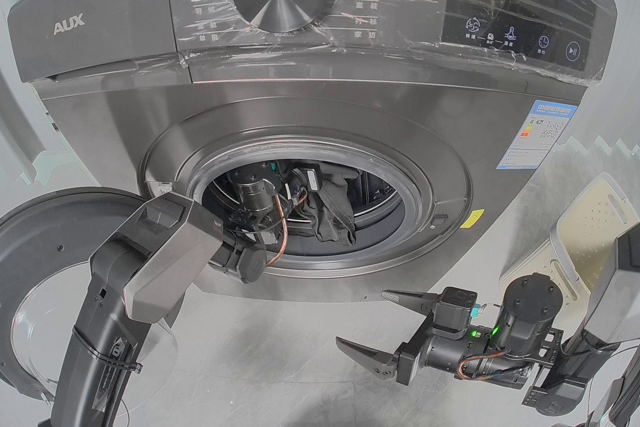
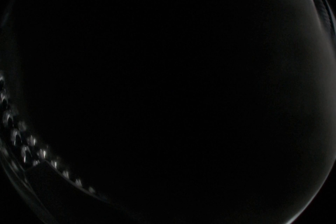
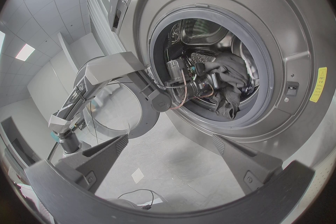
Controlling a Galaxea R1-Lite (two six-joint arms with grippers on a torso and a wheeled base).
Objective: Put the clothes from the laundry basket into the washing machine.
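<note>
Head view: left pincer [image 1: 315, 181] grasps limp dark cloth [image 1: 335, 213]; right pincer [image 1: 361, 318] splayed.

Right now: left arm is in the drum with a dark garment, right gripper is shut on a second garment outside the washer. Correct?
No. The right gripper is open and empty, as the head and right wrist views show. The rest stands: the left arm is in the drum with a dark garment, and the right gripper is outside the washer.

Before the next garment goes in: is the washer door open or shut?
Open. The door is swung aside; the left arm is inside the drum beside a dark garment.
</note>
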